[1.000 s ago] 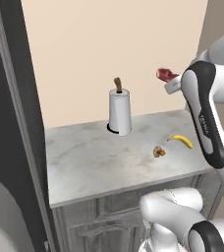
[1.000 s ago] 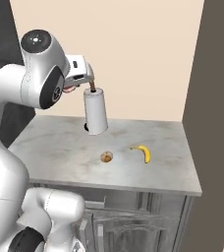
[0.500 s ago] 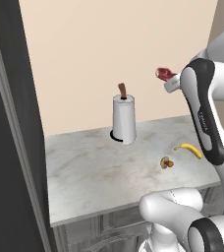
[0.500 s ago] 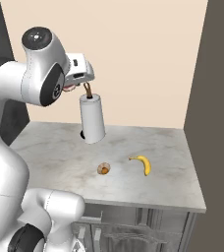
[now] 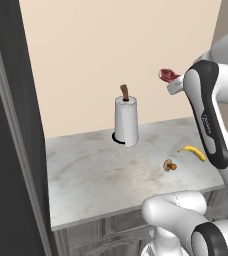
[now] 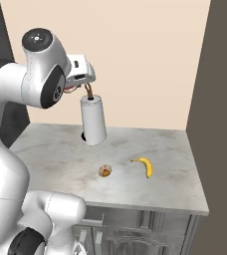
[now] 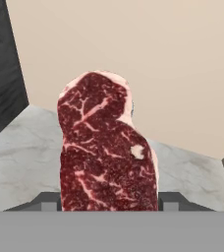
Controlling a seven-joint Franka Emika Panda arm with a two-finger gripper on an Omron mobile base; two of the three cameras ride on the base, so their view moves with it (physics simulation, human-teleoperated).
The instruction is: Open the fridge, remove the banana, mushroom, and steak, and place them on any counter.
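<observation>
Gripper [image 7: 109,204] clamps steak [image 7: 106,157] upright, high above counter [image 5: 96,175] | banana [image 6: 144,166] and mushroom [image 6: 105,171] lie on counter, near each other, apart | white paper-towel roll [image 5: 126,121] stands by back wall

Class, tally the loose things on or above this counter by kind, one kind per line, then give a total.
Fruit: 1, the banana
Mushroom: 1, the mushroom
Meat: 1, the steak
Paper towel roll: 1, the paper towel roll
Total: 4
</observation>
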